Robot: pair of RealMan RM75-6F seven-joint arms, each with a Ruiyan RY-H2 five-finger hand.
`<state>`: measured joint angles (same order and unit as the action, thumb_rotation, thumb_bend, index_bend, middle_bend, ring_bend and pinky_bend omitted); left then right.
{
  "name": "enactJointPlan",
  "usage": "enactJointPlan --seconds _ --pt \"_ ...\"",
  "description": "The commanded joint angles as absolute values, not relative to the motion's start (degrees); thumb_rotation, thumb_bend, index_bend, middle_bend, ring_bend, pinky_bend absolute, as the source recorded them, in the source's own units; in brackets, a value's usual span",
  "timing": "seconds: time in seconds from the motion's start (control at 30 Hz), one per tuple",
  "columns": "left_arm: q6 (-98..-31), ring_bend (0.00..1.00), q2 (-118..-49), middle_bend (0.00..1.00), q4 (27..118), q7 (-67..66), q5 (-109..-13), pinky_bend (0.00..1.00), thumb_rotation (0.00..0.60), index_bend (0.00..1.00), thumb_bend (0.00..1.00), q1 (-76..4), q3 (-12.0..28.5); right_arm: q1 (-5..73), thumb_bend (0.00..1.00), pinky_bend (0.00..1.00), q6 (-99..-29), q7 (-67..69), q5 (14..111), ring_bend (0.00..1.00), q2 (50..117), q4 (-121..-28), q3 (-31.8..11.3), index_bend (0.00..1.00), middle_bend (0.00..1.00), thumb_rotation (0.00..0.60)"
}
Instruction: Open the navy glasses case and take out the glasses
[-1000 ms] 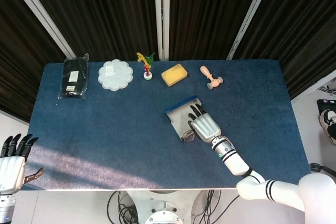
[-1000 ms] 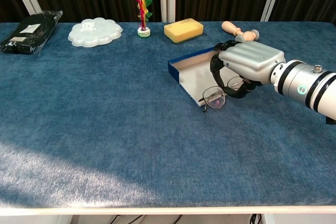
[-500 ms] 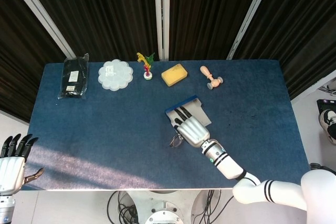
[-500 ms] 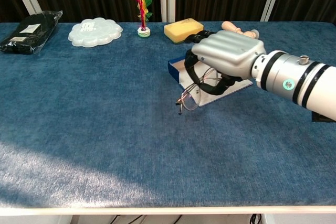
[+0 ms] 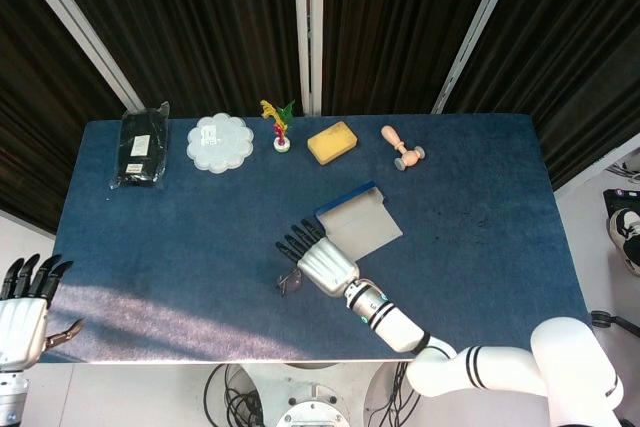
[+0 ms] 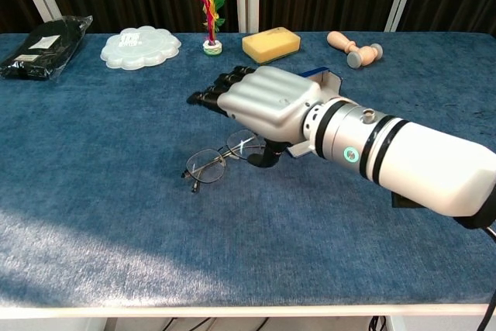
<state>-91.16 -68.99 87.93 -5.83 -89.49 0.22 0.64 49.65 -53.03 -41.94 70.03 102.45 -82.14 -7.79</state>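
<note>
Black pleated curtains with pale upright rails hang behind a worktop (image 5: 150,247) covered in blue felt. Near its middle lies the navy glasses case (image 5: 360,223), open, its pale lining facing up. At 8 o'clock from the case, the right hand (image 5: 320,261) hangs low over the felt, palm down, its dark fingers (image 6: 208,94) stretched forward and close together. In the chest view the wire-framed glasses (image 6: 217,160) rest on the felt under the fingers, outside the case, lenses toward the front edge; the thumb sits right at the lens nearest the palm, but whether it pinches the frame or only touches it cannot be told. In the head view only a bit of the frame peeks out at the hand's 8 o'clock side.

The left hand (image 5: 22,312) waits off the worktop's front left corner, fingers straight up and slightly apart, holding nothing.

Along the far edge, from 9 o'clock toward 3 o'clock, sit a black packet in clear wrap (image 5: 141,145), a white scalloped plate (image 5: 220,142), a feathered shuttlecock (image 5: 279,125), a yellow sponge (image 5: 332,142) and a wooden stamp (image 5: 402,148).
</note>
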Motion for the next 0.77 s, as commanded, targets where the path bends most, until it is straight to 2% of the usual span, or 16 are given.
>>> enactJointPlan --seconds 0.03,0.3,0.5,0.77 --pt "-90.9 0.00 -69.2 0.10 87.7 -5.6 -89.5 0.00 0.600 0.17 0.00 -0.1 0.9 46.2 0.19 0.00 -58.2 -41.2 71.1 0.00 97.0 -87.7 -6.8 0.00 0.05 0.600" --pt "-89.5 0.00 -70.3 0.10 86.6 -5.9 -88.9 0.00 0.600 0.17 0.00 -1.4 1.7 32.1 0.21 0.00 -76.5 -30.9 77.1 0.00 81.5 -95.9 -2.5 0.00 0.11 0.600" --pt "-88.8 0.00 -71.4 0.10 86.2 -7.1 -88.7 0.00 0.600 0.17 0.00 -2.2 2.1 21.9 0.21 0.00 -85.9 -19.5 81.0 0.00 71.9 -97.5 2.5 0.00 0.11 0.600" --pt "-88.0 0.00 -72.1 0.10 86.4 -8.4 -88.1 0.00 0.600 0.17 0.00 -2.7 2.2 13.4 0.20 0.00 -92.7 -7.7 85.9 0.00 68.0 -92.9 6.0 0.00 0.07 0.600"
